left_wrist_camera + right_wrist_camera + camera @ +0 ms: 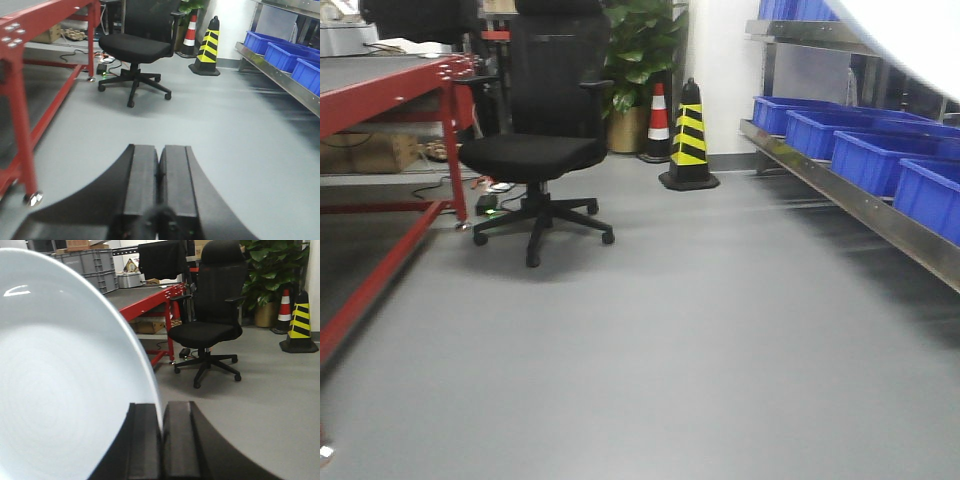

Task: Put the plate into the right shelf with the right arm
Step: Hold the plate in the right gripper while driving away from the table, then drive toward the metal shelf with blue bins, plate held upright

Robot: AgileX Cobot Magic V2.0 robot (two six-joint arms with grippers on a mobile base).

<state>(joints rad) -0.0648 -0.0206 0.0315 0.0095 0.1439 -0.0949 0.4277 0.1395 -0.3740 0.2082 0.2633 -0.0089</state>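
My right gripper (161,415) is shut on the rim of the white plate (65,375), which fills the left half of the right wrist view. The plate also shows as a blurred white edge at the top right of the front view (910,35). The right shelf (840,185), steel rails carrying blue bins (870,160), runs along the right side of the front view and shows in the left wrist view (280,77). My left gripper (160,160) is shut and empty, held above the grey floor.
A black office chair (545,150) stands mid-floor, with a red-framed workbench (390,90) on the left. A black-and-yellow cone (690,140), a red-and-white cone (658,125) and a potted plant (640,60) stand at the back. A power strip (487,203) lies under the chair.
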